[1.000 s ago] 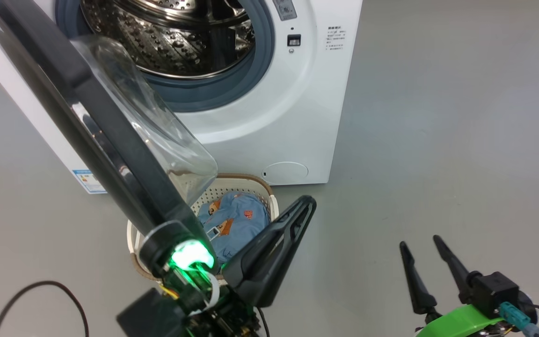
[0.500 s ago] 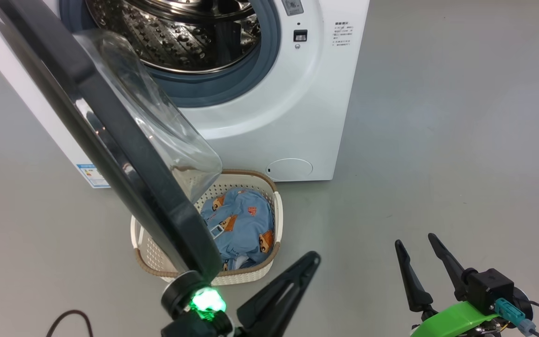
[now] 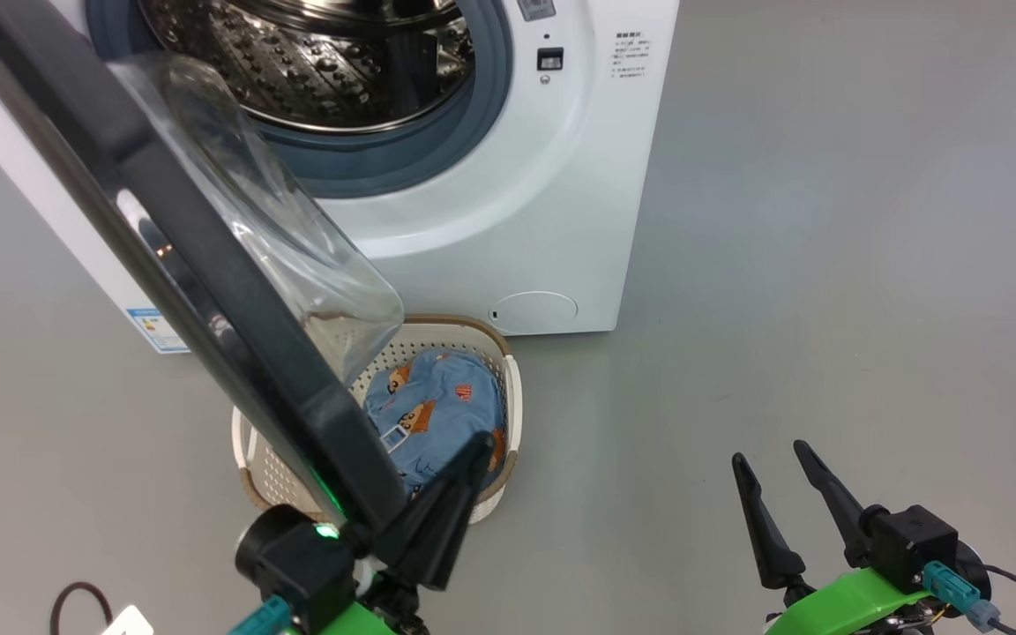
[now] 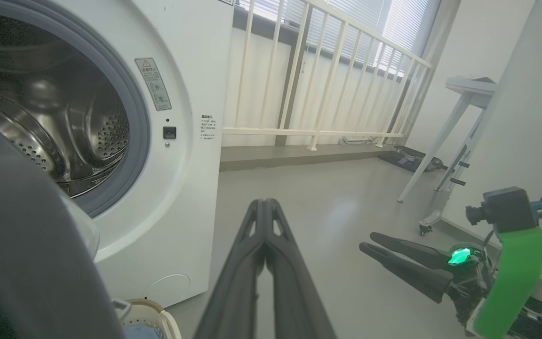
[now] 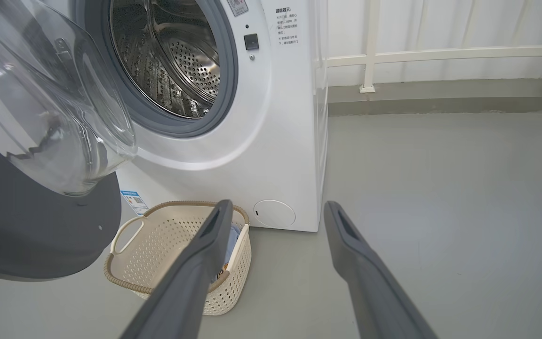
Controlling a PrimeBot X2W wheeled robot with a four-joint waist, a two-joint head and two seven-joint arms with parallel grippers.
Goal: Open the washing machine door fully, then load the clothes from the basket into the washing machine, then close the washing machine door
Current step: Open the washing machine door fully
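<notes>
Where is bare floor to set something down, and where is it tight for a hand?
Bare: floor right of the washing machine and the basket, ahead of the right gripper. Crowded: over the basket, between door and left gripper.

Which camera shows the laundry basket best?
The right wrist view: the basket shows side, rim and handle, with a finger of the right gripper across it. In the head view the washing machine door and left gripper cover part. The left wrist view catches a corner.
</notes>
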